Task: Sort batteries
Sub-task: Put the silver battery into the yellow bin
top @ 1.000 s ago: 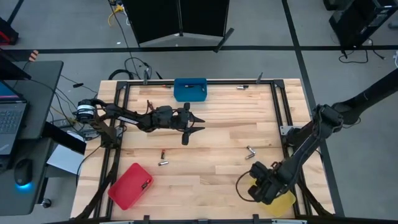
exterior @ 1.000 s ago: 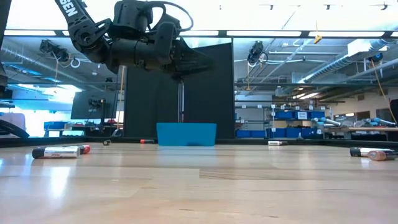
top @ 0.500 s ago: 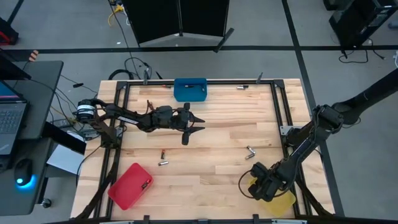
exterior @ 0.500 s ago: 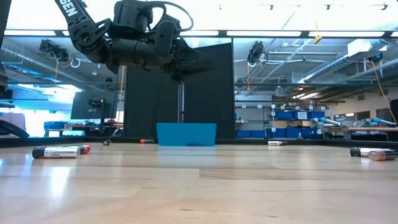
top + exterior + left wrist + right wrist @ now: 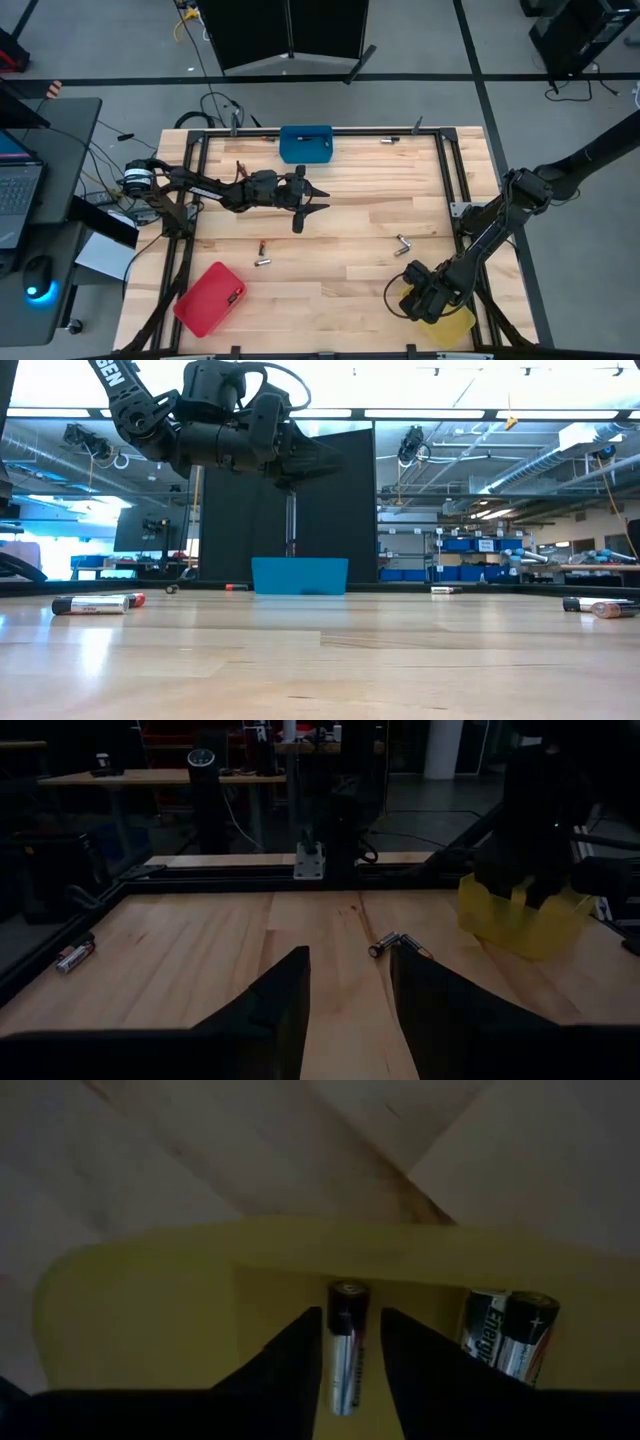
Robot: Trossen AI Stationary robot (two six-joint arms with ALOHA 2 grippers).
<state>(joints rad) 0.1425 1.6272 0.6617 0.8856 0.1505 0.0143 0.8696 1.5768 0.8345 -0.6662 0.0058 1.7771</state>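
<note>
My right gripper (image 5: 424, 300) (image 5: 350, 1355) hangs open over the yellow bin (image 5: 450, 325) at the table's near right corner. Its fingers stand on either side of a silvery battery (image 5: 345, 1345) that lies in the bin, with a thin gap on each side. Two more batteries (image 5: 508, 1335) lie beside it in the bin. My left gripper (image 5: 314, 198) (image 5: 347, 990) waits open, raised above the table's middle left. Loose batteries lie on the wood: two (image 5: 263, 254) near the red bin and a touching pair (image 5: 403, 243) right of centre.
A blue bin (image 5: 306, 143) stands at the far edge and a red bin (image 5: 210, 298) at the near left corner. Small batteries (image 5: 388, 141) lie along the far edge. A black frame rail (image 5: 450, 180) runs round the table. Bare wood lies between the arms.
My right gripper has come down into the yellow bin. My left arm has kept still.
</note>
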